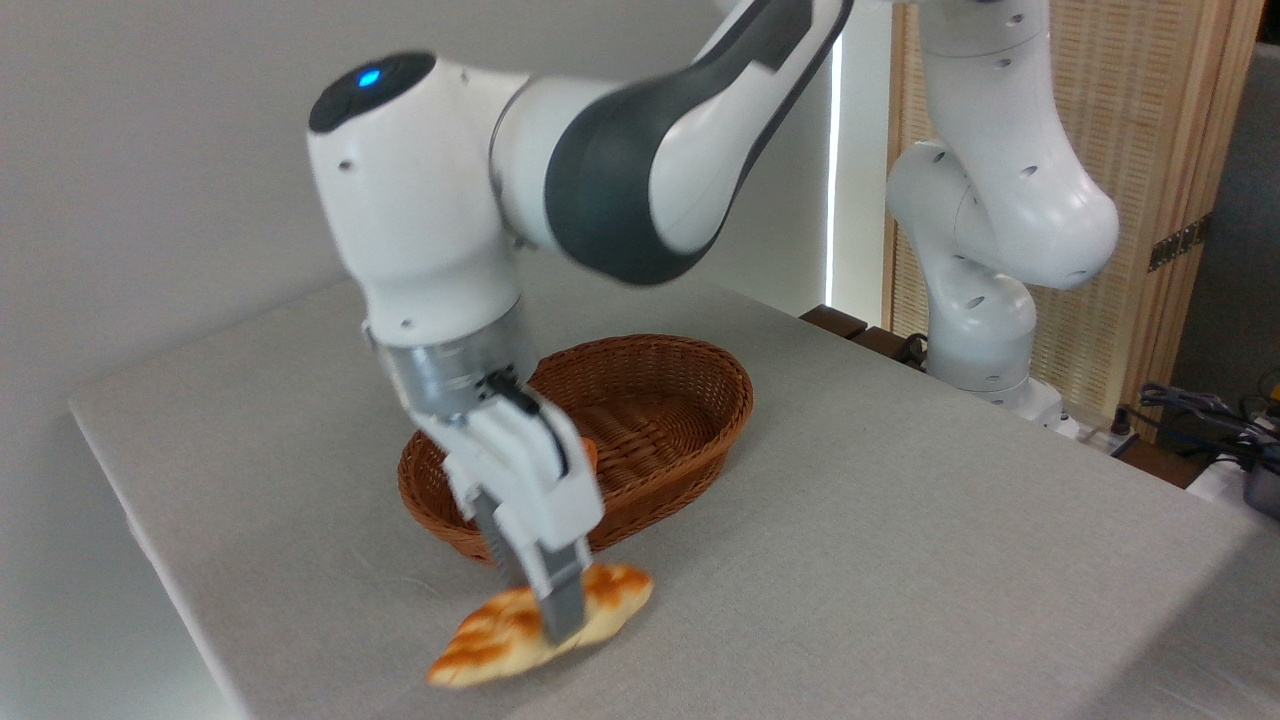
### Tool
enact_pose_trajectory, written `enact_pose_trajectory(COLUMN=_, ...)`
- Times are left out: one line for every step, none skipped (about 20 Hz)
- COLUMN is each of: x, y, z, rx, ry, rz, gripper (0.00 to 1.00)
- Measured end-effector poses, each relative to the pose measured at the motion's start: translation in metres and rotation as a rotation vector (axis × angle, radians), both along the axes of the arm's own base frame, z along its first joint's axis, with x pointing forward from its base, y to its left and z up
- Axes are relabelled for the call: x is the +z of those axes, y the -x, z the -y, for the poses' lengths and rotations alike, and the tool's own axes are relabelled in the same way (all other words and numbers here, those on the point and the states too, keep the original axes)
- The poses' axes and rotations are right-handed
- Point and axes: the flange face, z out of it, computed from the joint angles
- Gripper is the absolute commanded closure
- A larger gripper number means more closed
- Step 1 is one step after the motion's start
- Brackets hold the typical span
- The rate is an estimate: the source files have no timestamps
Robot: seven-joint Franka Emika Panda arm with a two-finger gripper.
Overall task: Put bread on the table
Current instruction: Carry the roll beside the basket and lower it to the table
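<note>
— Where do we find the bread [500,640]?

— We see it at the front of the worktop [900,520], just in front of the wicker basket [690,400] and outside it. It lies slanted, its left end nearer the front edge; whether it rests flat on the cloth we cannot tell.

— And the claw [555,615]?

— We see it reaching down from above, with its fingers [563,608] closed on the loaf's middle. One finger crosses the front of the loaf; the other is mostly hidden behind.

— Anything in the basket?

— We glimpse a small orange bun [590,452] behind the claw, mostly hidden.
</note>
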Motion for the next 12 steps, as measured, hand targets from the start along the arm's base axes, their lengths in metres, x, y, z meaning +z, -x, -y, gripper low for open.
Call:
enact_pose_trajectory(x=-0.011, y=-0.007, z=0.001, rx=-0.004, ry=-0.007, rz=0.014, gripper=0.06)
enact_pose_trajectory(x=-0.022, y=-0.012, z=0.002, rx=-0.005, ry=-0.012, rz=0.018, gripper=0.0)
enact_pose_trajectory(x=-0.031, y=-0.016, z=0.002, rx=-0.007, ry=-0.016, rz=0.016, gripper=0.0)
enact_pose_trajectory(x=-0.036, y=-0.018, z=0.002, rx=-0.007, ry=-0.018, rz=0.014, gripper=0.0)
enact_pose_trajectory(x=-0.038, y=-0.019, z=0.002, rx=-0.008, ry=-0.02, rz=0.013, gripper=0.0)
enact_pose_trajectory(x=-0.037, y=-0.02, z=0.002, rx=-0.008, ry=-0.02, rz=0.015, gripper=0.0)
enact_pose_trajectory(x=-0.035, y=-0.02, z=0.002, rx=-0.008, ry=-0.021, rz=0.018, gripper=0.0)
enact_pose_trajectory(x=-0.034, y=-0.021, z=0.002, rx=-0.008, ry=-0.021, rz=0.02, gripper=0.0)
enact_pose_trajectory(x=-0.033, y=-0.021, z=0.002, rx=-0.008, ry=-0.021, rz=0.022, gripper=0.0)
enact_pose_trajectory(x=-0.032, y=-0.021, z=0.002, rx=-0.008, ry=-0.021, rz=0.025, gripper=0.0)
enact_pose_trajectory(x=-0.029, y=-0.021, z=0.002, rx=-0.008, ry=-0.021, rz=0.029, gripper=0.0)
enact_pose_trajectory(x=-0.026, y=-0.021, z=0.002, rx=-0.008, ry=-0.02, rz=0.034, gripper=0.0)
